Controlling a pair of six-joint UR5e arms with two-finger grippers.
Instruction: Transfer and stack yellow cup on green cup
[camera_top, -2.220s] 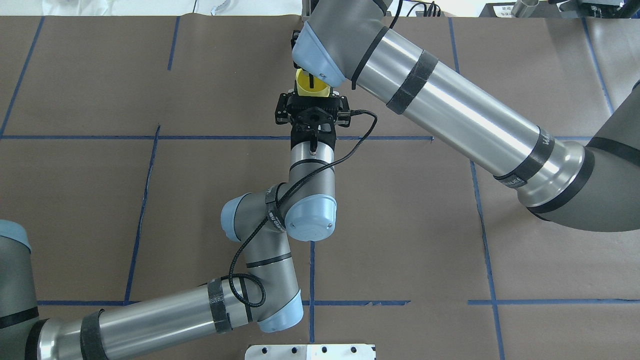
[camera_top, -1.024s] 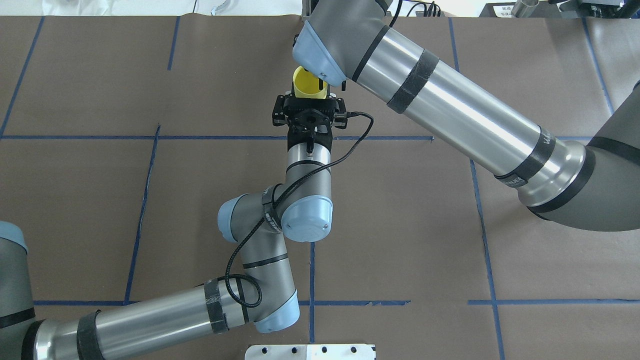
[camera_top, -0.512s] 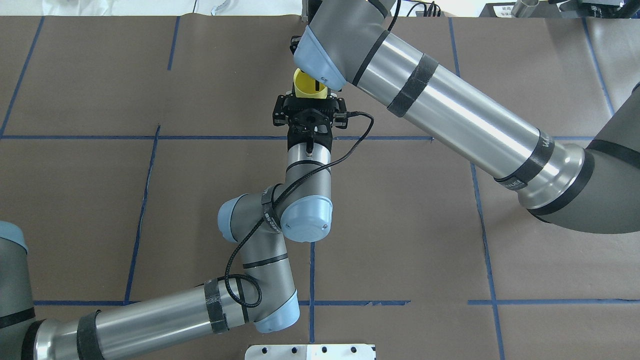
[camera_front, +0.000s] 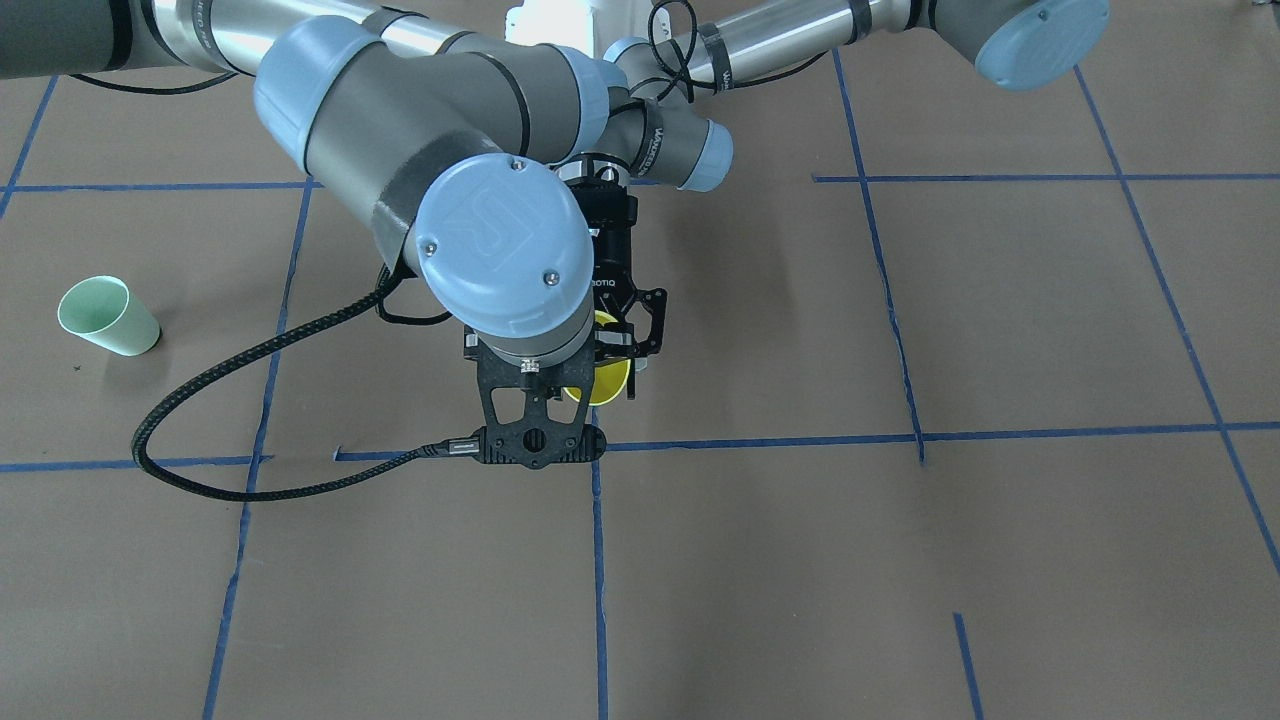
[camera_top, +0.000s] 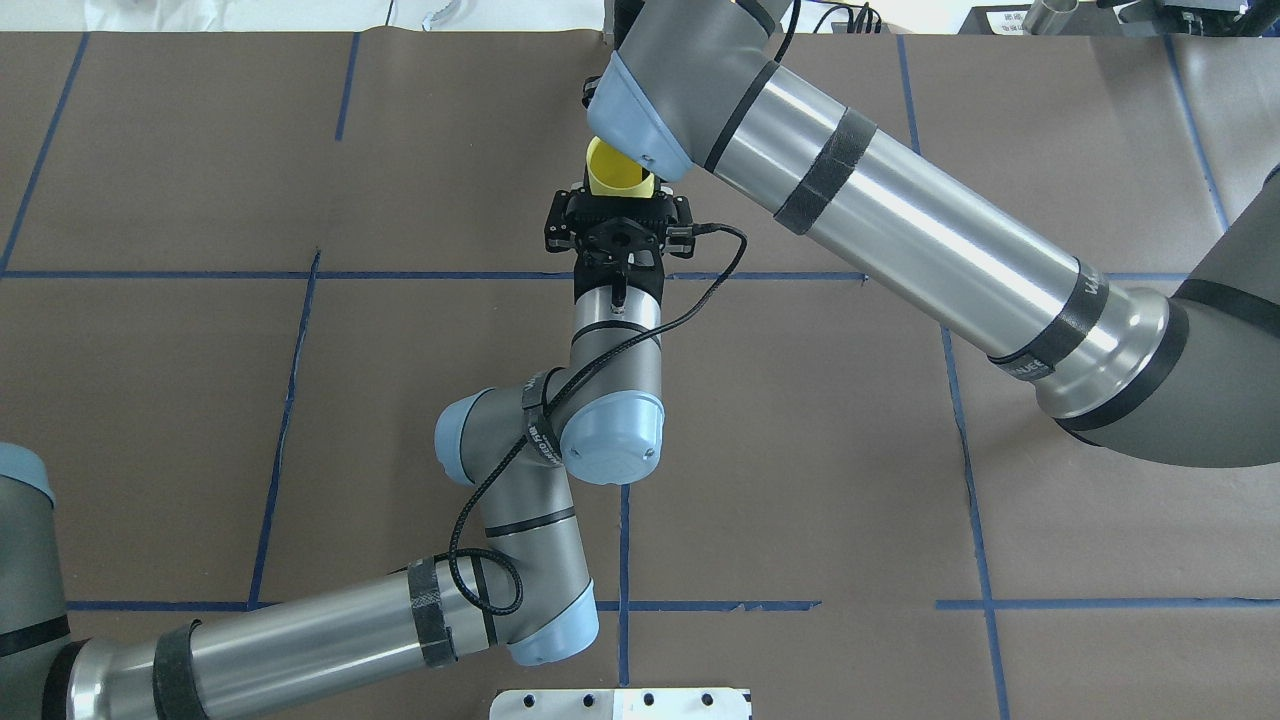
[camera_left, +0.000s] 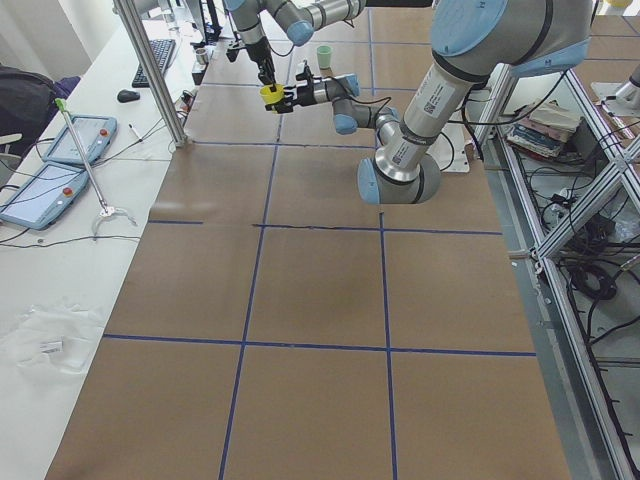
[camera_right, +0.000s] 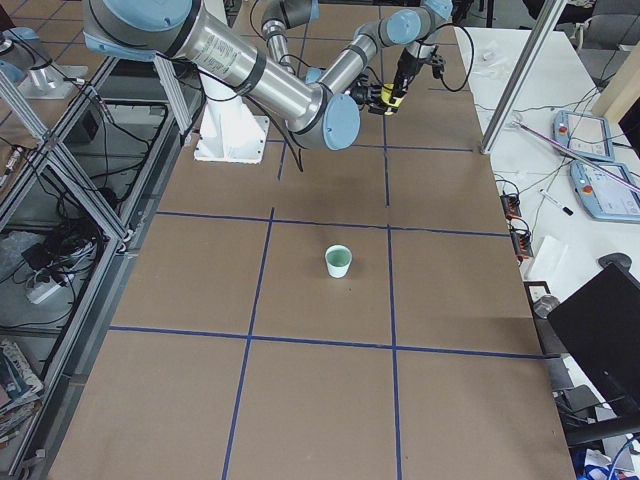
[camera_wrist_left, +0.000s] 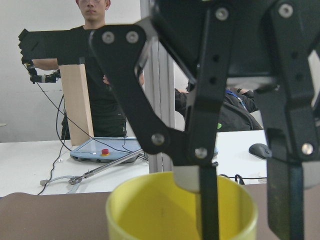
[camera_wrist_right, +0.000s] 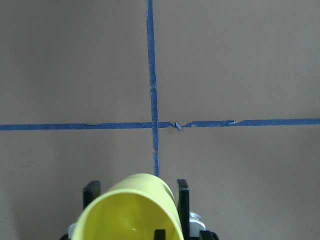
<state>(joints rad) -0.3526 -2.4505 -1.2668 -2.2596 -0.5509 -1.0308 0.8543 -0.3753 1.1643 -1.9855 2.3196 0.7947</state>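
Observation:
The yellow cup (camera_top: 612, 175) is held off the table at the far middle, between both grippers. My left gripper (camera_top: 617, 195) reaches away from me and is shut on it; its fingers (camera_wrist_right: 182, 197) press the cup's two sides. My right gripper (camera_wrist_left: 245, 210) comes down from above and is closing: one finger (camera_wrist_left: 209, 200) is inside the cup (camera_wrist_left: 150, 215), the other (camera_wrist_left: 285, 200) outside its wall, with a gap to the wall. The green cup (camera_front: 108, 316) stands upright and alone on my right side, and it also shows in the exterior right view (camera_right: 339, 261).
Brown paper with blue tape lines (camera_top: 620, 540) covers the table. A metal post (camera_left: 150, 70) and a white side table with teach pendants (camera_left: 75, 140) lie beyond the far edge. An operator (camera_wrist_left: 92, 60) stands there. My right wrist's camera mount (camera_front: 535, 430) overhangs the cup.
Since 2.2 s ago my left gripper and the yellow cup have hardly moved. My right wrist has shifted slightly over the cup. Almost nothing moved in the last half second.

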